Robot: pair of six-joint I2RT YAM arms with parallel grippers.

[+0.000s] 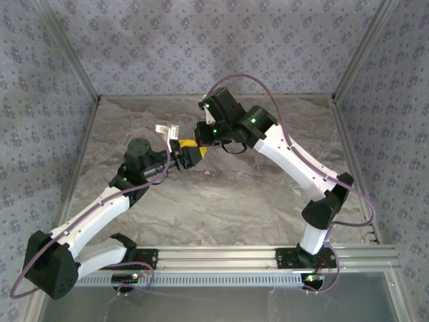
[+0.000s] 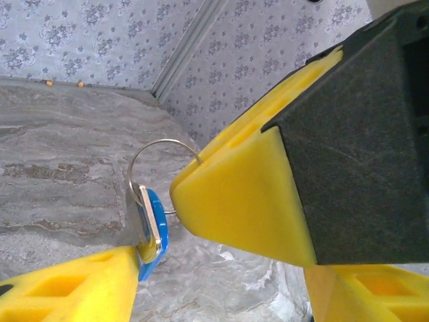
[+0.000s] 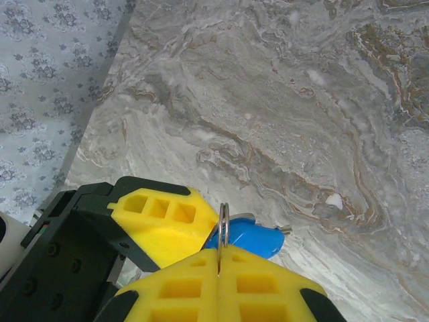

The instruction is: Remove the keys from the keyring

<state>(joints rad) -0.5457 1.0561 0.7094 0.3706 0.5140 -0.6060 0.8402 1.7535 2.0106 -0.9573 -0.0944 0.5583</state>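
Top external: marble table (image 1: pixel 221 201), patterned walls (image 1: pixel 201 40); left gripper (image 1: pixel 191 157) and right gripper (image 1: pixel 201 139) meet mid-table, bare surface all round.
Left wrist: left jaws wide, keys (image 2: pixel 155 225) touching one finger.
Right wrist: right fingers pinch the keyring (image 3: pixel 223 225).

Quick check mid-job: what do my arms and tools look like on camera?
Left arm and right arm: white links, black joints, a purple cable along each. Left tool and right tool: black bodies, yellow fingers with square pockets. Green lights glow on the right wrist.
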